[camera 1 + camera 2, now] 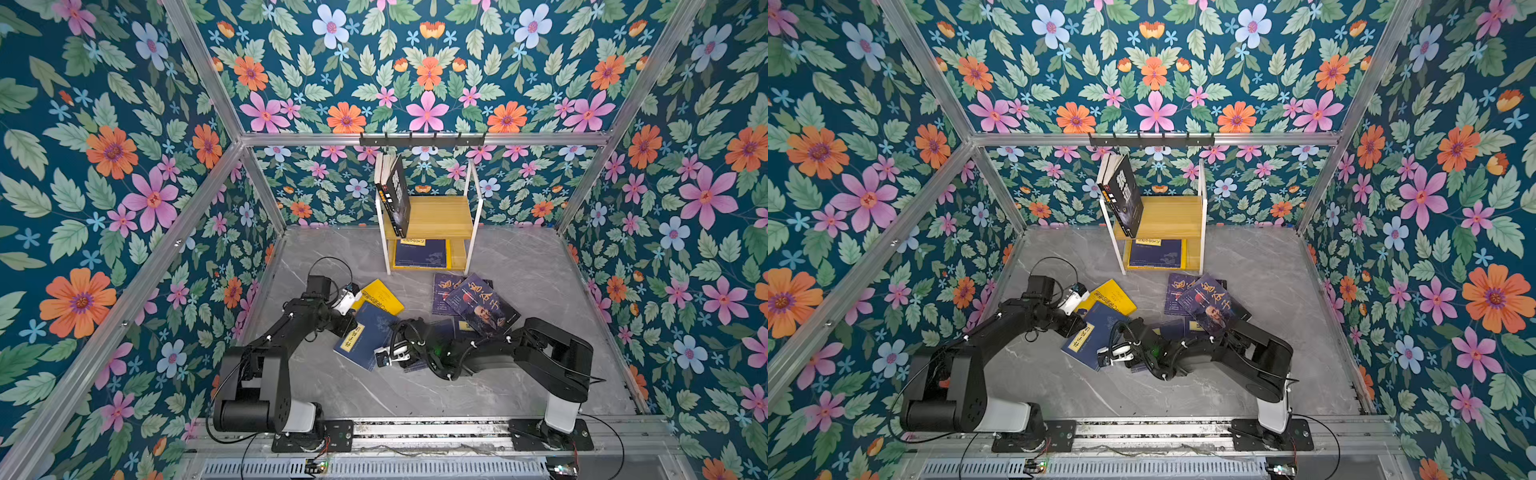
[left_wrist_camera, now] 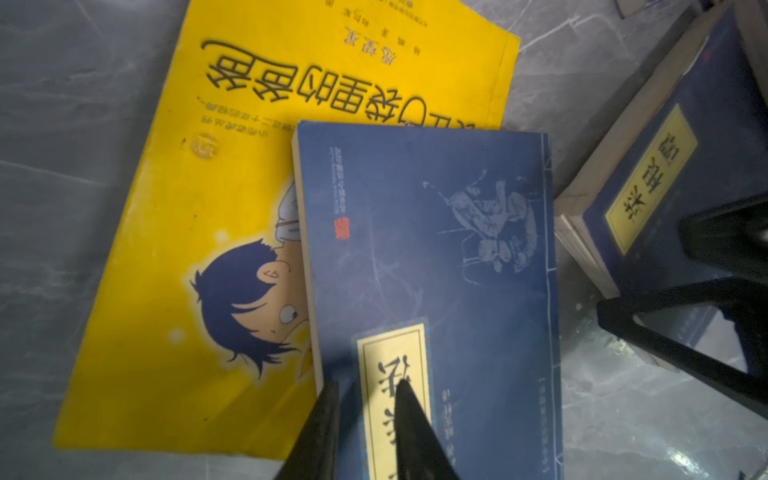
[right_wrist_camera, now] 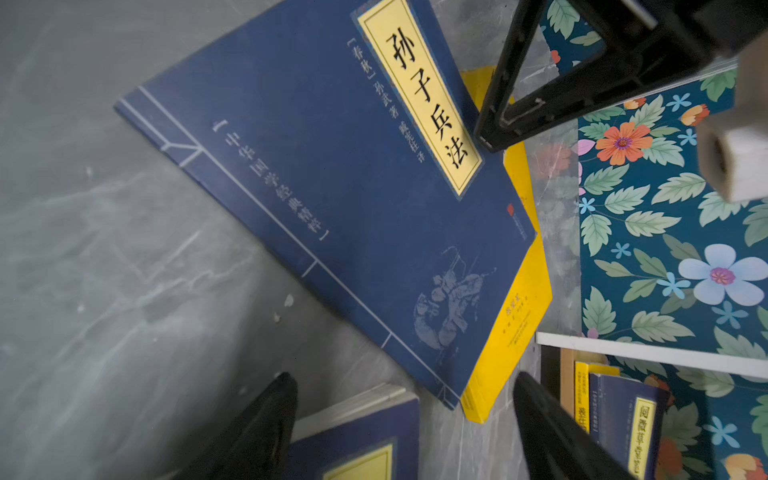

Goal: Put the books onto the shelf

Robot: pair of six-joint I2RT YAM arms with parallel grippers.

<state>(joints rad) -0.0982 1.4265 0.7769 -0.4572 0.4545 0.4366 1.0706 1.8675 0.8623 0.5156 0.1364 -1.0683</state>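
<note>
Grey marbled desk (image 1: 528,374) sits inside walls of flowered wallpaper (image 1: 112,174), and both arms reach low over the scattered books. On the left arm, the left pincer (image 2: 365,384) shows only a narrow gap. Its fingertips (image 2: 409,419) are at the edge of a navy book (image 2: 436,249), right by the yellow label (image 2: 392,365); whether they actually pinch the cover I cannot tell. Under that book, sticking out beyond the tips, lies a yellow cartoon book (image 2: 187,249).

Opposite it, the right pincer (image 3: 403,378) stands wide and holds nothing, low over a corner of the same navy book, with a second navy book (image 3: 374,428) directly beneath it. In both top views the two pincers face each other across the navy book (image 1: 365,336) (image 1: 1096,332). Behind the right pincer, next to its arm, lie purple portrait books (image 1: 482,307). Well beyond both pincers stands the shelf (image 1: 440,216): black books (image 1: 397,195) lean on its upper board, and a shelved navy book (image 1: 419,253) lies flat on the lower tier
</note>
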